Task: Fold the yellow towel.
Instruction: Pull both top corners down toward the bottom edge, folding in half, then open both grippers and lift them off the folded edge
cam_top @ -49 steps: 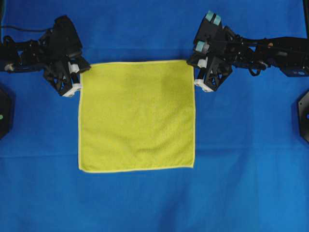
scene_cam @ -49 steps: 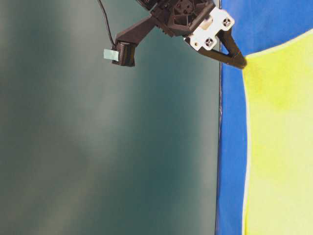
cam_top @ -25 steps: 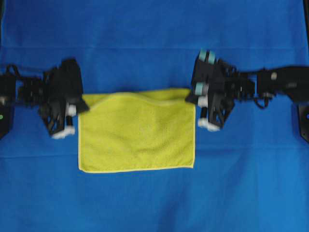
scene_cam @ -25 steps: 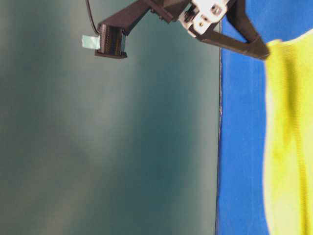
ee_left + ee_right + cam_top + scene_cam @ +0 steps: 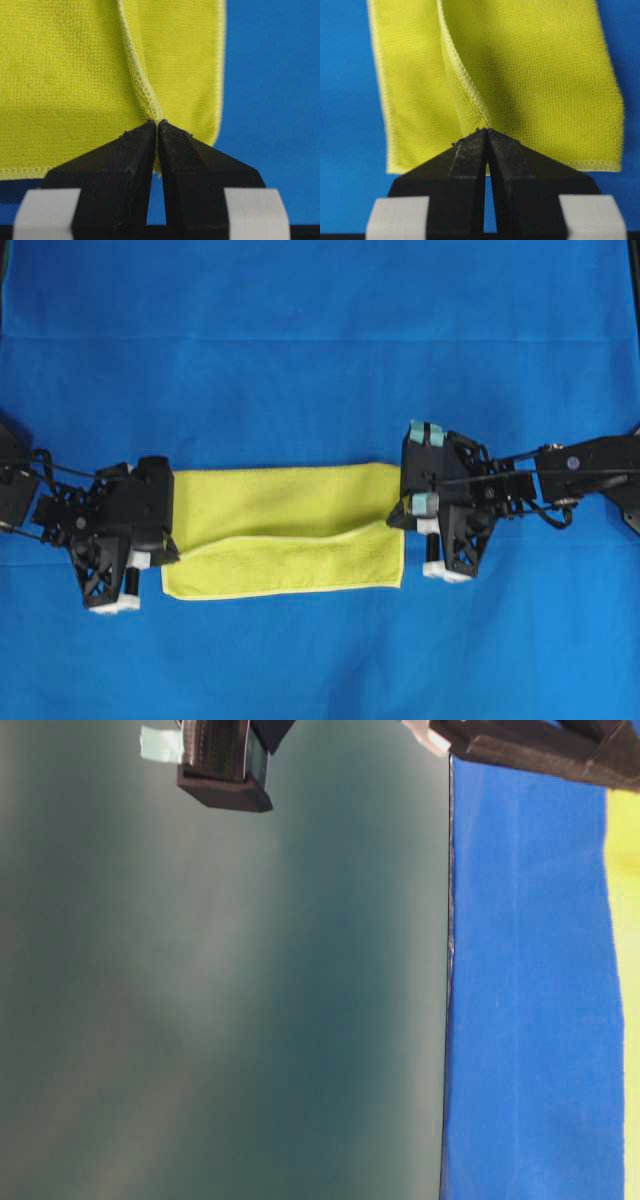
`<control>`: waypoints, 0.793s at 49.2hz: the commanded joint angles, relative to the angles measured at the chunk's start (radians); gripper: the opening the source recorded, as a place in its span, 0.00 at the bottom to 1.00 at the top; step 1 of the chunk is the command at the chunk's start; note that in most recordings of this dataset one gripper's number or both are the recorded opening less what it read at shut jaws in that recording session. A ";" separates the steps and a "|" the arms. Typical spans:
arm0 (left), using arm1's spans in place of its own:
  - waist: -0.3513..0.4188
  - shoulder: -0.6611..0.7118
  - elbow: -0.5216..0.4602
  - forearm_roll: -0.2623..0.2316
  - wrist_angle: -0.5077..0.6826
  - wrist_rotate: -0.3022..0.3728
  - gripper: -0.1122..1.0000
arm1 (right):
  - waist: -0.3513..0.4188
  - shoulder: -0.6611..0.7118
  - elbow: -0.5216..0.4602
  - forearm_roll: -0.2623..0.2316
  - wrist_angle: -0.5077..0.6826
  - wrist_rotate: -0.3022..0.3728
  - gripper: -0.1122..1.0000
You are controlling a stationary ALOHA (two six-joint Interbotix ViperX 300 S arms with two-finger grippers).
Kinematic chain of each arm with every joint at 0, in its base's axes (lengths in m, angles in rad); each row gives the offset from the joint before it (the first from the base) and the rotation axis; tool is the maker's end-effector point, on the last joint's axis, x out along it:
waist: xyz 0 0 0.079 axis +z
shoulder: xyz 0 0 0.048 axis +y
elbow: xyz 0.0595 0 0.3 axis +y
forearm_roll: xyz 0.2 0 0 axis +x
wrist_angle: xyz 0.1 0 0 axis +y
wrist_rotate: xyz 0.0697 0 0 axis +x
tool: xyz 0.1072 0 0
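My left tool (image 5: 158,125) pinches a hemmed corner of the yellow towel (image 5: 285,530); my right tool (image 5: 487,132) pinches the opposite one. The towel lies mid-surface (image 5: 320,340), its upper layer draped partway over the lower, between both tools.

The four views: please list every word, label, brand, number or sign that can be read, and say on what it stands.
There is none to read. The yellow towel, the blue table cover, the left gripper and the right gripper carry no print. The pale teal tape tabs on the right arm are blank.
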State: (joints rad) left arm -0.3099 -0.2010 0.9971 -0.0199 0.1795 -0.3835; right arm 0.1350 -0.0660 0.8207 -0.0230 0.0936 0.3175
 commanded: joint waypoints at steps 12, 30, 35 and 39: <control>-0.069 0.002 -0.029 -0.002 -0.011 -0.005 0.12 | 0.032 -0.012 -0.009 0.003 -0.014 0.005 0.11; -0.067 0.003 -0.029 -0.002 -0.032 -0.006 0.12 | 0.038 -0.011 -0.012 0.009 -0.021 0.006 0.11; -0.069 0.003 -0.034 -0.002 -0.035 -0.009 0.15 | 0.051 -0.011 -0.014 0.025 -0.021 0.006 0.14; -0.077 0.002 -0.035 -0.002 -0.035 -0.012 0.32 | 0.064 -0.012 -0.017 0.025 -0.018 0.005 0.35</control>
State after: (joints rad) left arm -0.3758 -0.1933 0.9833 -0.0199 0.1503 -0.3942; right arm 0.1825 -0.0660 0.8207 -0.0046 0.0798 0.3206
